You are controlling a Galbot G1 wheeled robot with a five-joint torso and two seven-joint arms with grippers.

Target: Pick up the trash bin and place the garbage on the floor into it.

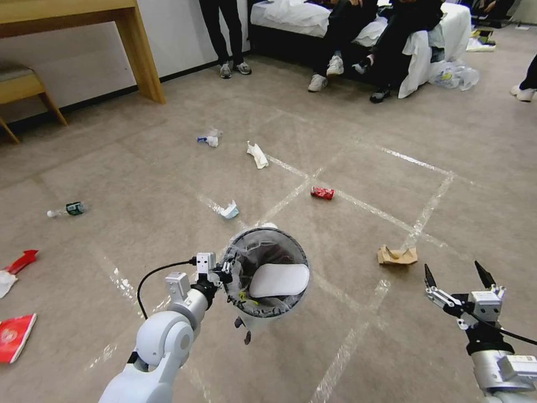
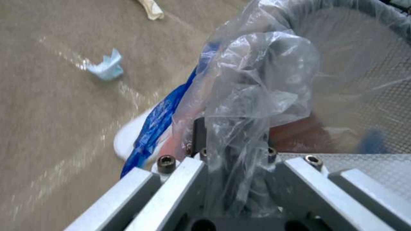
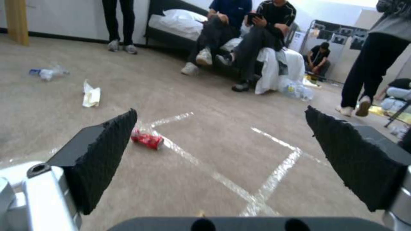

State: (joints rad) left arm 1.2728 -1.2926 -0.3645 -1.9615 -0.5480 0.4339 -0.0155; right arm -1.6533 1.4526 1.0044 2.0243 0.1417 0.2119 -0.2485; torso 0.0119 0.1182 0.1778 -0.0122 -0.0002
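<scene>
My left gripper (image 1: 228, 273) is shut on the left rim of the trash bin (image 1: 267, 233) and holds it off the floor (image 1: 168, 184). In the left wrist view the clear liner (image 2: 252, 80) is bunched over the left gripper (image 2: 233, 150), and the bin's mesh wall (image 2: 364, 64) lies beyond. A flat white slipper (image 1: 278, 280) lies inside the bin. My right gripper (image 1: 454, 275) hovers open over the carpet to the right, with nothing between its fingers (image 3: 100, 154). Garbage ahead includes a crumpled brown paper bag (image 1: 397, 256), a crushed red can (image 1: 322, 193) (image 3: 147, 139) and a pale blue tissue (image 1: 229, 210) (image 2: 105, 65).
A white wrapper (image 1: 257, 155) (image 3: 91, 96), a blue-white wrapper (image 1: 210, 137) and a small bottle (image 1: 67, 209) lie farther off. Red packets (image 1: 15, 336) sit at the far left. A wooden table leg (image 1: 142, 53) and a bed (image 1: 291, 17) with seated people border the room.
</scene>
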